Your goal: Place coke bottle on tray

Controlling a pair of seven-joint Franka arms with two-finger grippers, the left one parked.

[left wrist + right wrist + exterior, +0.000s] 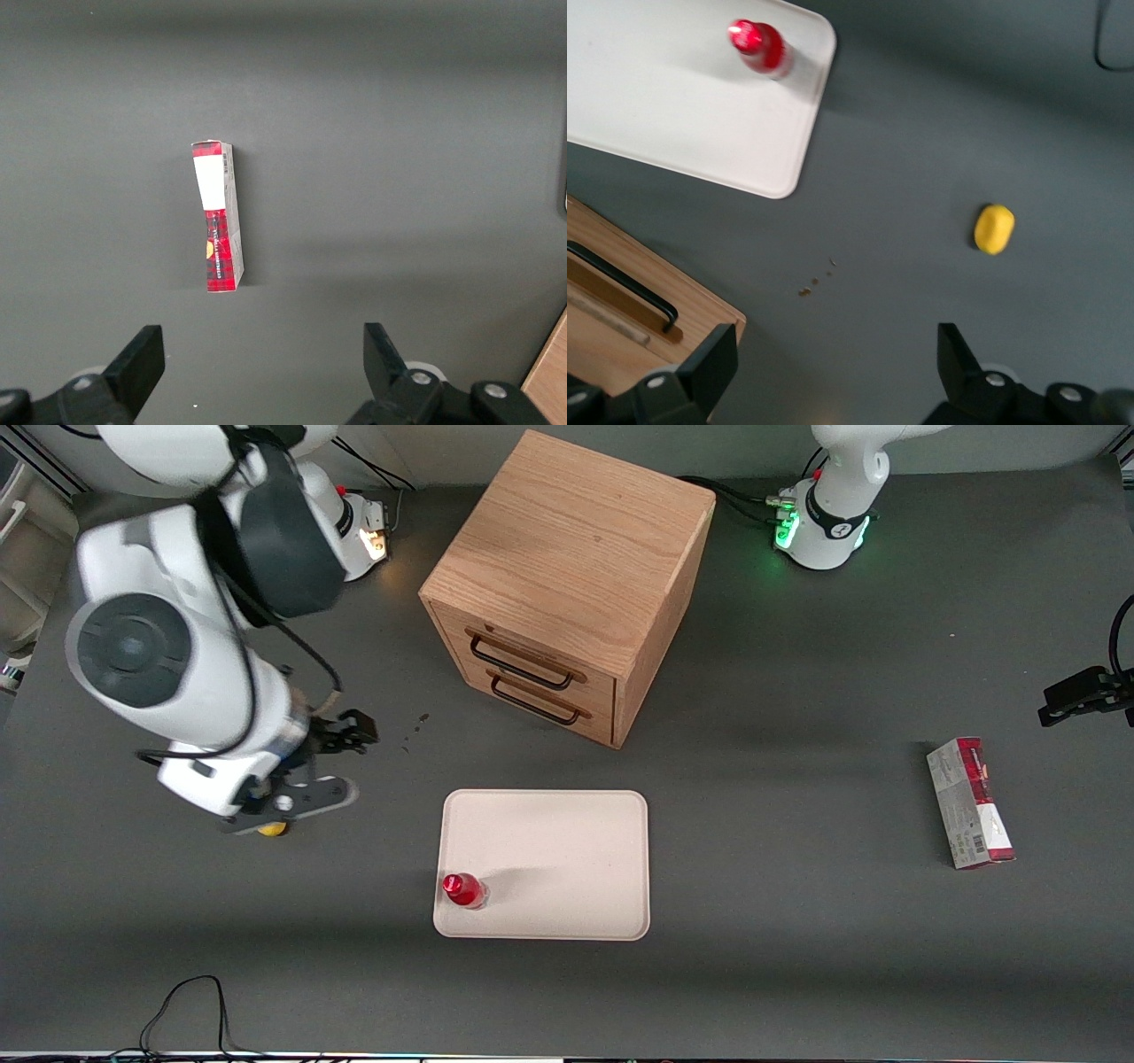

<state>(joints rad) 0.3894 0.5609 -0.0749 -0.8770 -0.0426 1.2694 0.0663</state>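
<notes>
Toward the working arm's end of the table: right arm's black two-finger gripper (350, 737), raised above the dark grey tabletop (797, 974), fingers (709, 363) spread wide with nothing between them. Just under the wrist, a small yellow rounded object (272, 830), lying on the table and partly hidden by the arm in the front view, fully visible from the right wrist camera (994, 228). A few small dark specks (415, 731) on the table between gripper and cabinet.

Next, near the table's middle: large flat cream rectangular tray with rounded corners and a low rim (567, 850), well apart from the gripper. On it, standing upright, the small slim red coke bottle with red cap (463, 889), in the tray corner nearest the front camera on the working arm's side, close to the rim; same spot seen from the right wrist camera (758, 46).

Farther from the front camera than the tray: light oak wooden cabinet (567, 558) with two drawers and dark wire handles (523, 664), both drawers closed.

Toward the parked arm's end: red-and-grey rectangular carton (970, 802), lying flat on the table, well apart from the tray.
</notes>
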